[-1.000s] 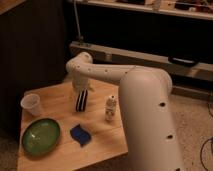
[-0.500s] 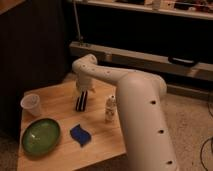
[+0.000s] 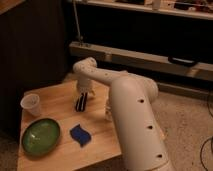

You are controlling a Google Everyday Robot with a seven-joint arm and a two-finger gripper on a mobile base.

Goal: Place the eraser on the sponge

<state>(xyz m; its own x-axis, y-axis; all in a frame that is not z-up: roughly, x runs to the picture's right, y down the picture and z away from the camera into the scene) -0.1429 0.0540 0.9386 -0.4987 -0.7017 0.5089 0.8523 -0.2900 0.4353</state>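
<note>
The claw [image 3: 84, 95] is at the eraser [image 3: 80, 103], behind the sponge [image 3: 80, 134].

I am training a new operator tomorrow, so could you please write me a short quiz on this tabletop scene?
1. True or false: the eraser already lies on the sponge.
2. Which thing is nearest the gripper? A) green bowl B) eraser C) white cup
3. Fill in: in the camera view, the sponge lies just to the ___ of the green bowl.

Key
1. False: the eraser is on the table, apart from the sponge and farther back.
2. B: the open gripper is right above the eraser, pointing down.
3. Right.
</note>
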